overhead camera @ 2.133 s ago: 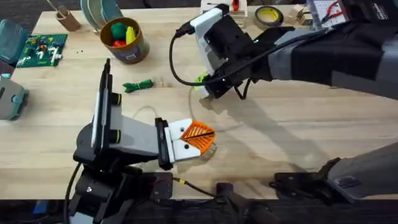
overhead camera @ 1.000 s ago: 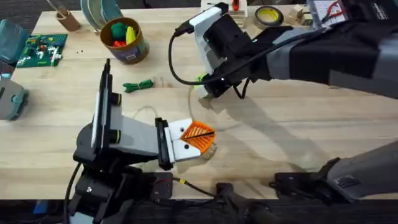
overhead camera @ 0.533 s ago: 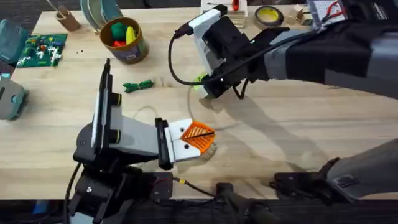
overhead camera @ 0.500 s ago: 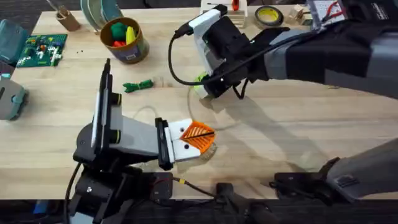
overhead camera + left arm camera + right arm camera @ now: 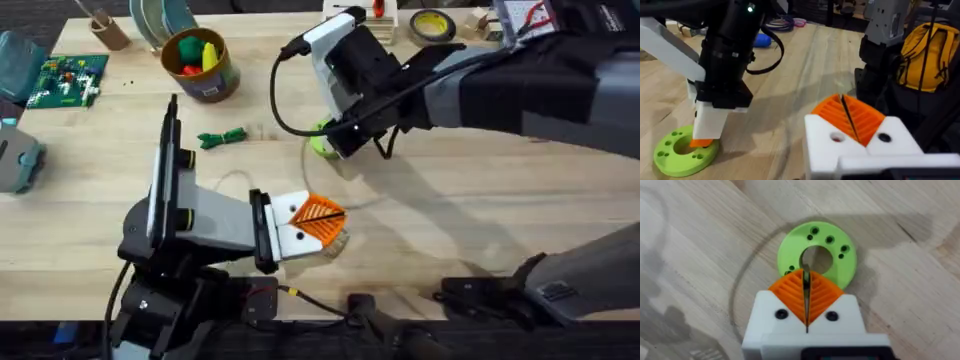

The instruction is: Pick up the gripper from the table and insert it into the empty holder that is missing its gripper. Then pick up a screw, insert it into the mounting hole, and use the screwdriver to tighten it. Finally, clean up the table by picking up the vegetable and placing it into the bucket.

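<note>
My right gripper (image 5: 328,148) reaches across the table and points down, its orange pads shut together (image 5: 806,287). Its tip rests on a lime-green disc with holes (image 5: 840,255), by the centre hole; the left wrist view shows the same right gripper (image 5: 702,142) touching the disc (image 5: 670,155). My left gripper (image 5: 330,220) lies low near the front edge, also shut and holding nothing (image 5: 847,112). The dark-green vegetable (image 5: 222,137) lies on the table left of the disc. Behind it stands the tan bucket (image 5: 205,80) holding coloured toy pieces. The loose gripper, holder, screw and screwdriver are out of view.
A yellow tape roll (image 5: 432,22) and a red-handled tool (image 5: 378,8) sit at the back edge. A green circuit board (image 5: 65,80) lies at the far left. A blue object (image 5: 761,41) lies beyond the right arm. Bare wood (image 5: 450,200) spreads to the right.
The right gripper has shifted slightly over the lime-green disc, and a bit more of the disc's near edge shows. The left arm has not moved.
</note>
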